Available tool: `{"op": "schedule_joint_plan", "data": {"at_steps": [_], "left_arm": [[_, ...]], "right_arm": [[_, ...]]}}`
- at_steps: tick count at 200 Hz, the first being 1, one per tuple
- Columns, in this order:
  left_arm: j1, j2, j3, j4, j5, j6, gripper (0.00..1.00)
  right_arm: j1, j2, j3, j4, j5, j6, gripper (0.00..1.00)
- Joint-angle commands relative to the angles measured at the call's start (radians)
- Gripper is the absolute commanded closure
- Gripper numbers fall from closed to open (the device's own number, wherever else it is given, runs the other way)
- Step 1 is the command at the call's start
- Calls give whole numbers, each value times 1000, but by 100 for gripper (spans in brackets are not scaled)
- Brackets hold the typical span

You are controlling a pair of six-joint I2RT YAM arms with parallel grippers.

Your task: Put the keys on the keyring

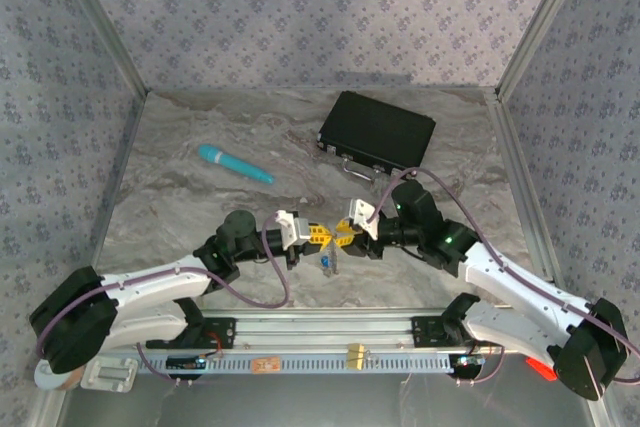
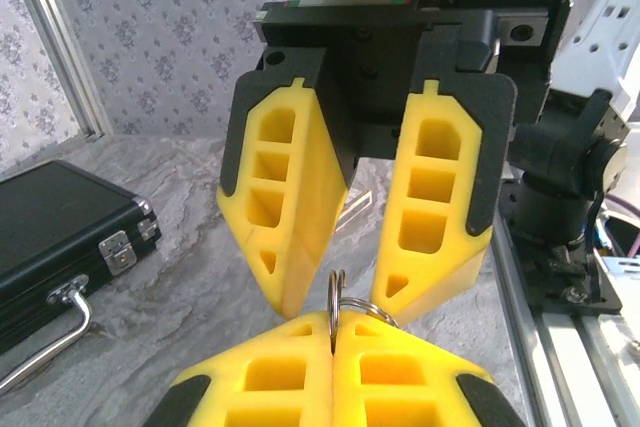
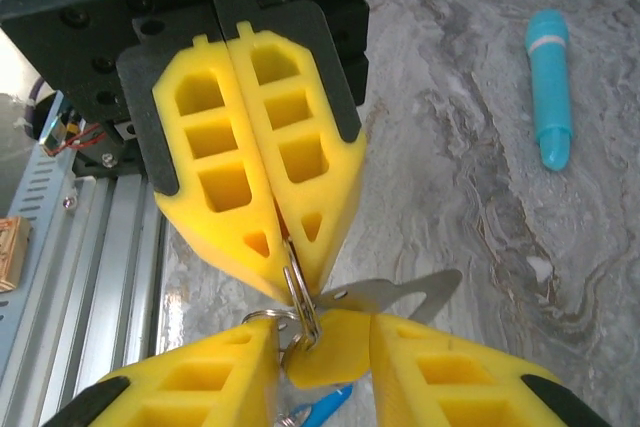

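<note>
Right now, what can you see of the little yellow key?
The yellow key is tiny, with a flat yellow plastic head and a thin silvery metal blade pointing sideways above the table. The right gripper is closing on its head with yellow fingers. The head meets the silvery keyring, which the left gripper pinches. A blue key dangles just below. Whether it is threaded on, I cannot tell.

1. The keyring (image 3: 300, 297) (a thin silvery wire loop) is standing on edge, and the left gripper (image 3: 285, 265) is pinching it.
2. The yellow key (image 3: 330, 352) is meeting the keyring, its blade is pointing sideways, and the right gripper (image 3: 325, 332) is closing on its head.
3. The blue key (image 3: 325, 405) is dangling below.
</note>
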Motion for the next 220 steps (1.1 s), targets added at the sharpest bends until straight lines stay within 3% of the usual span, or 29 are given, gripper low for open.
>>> {"op": "schedule_joint_plan", "data": {"at_steps": [1,48,85,116,138,159,192,220], "left_arm": [[-7,2,1,80,35,-22,100],[-6,16,6,91,44,-24,100],[-7,14,7,88,36,-24,100],[-6,-12,31,-50,-13,13,82],[-8,-33,76,-239,-61,86,76],[-11,-20,125,-366,-86,139,76],[-12,-11,121,-313,-51,135,77],[-12,0,123,-288,-21,131,80]], "right_arm": [[-9,0,-9,61,-46,36,72],[-14,2,-8,60,-59,36,84],[-15,6,0,54,-73,32,100],[-16,9,50,-52,-59,-24,100],[-8,25,128,-210,-3,-104,100],[15,61,204,-352,71,-184,100],[62,126,285,-465,165,-262,100],[87,156,311,-465,158,-279,100]]}}
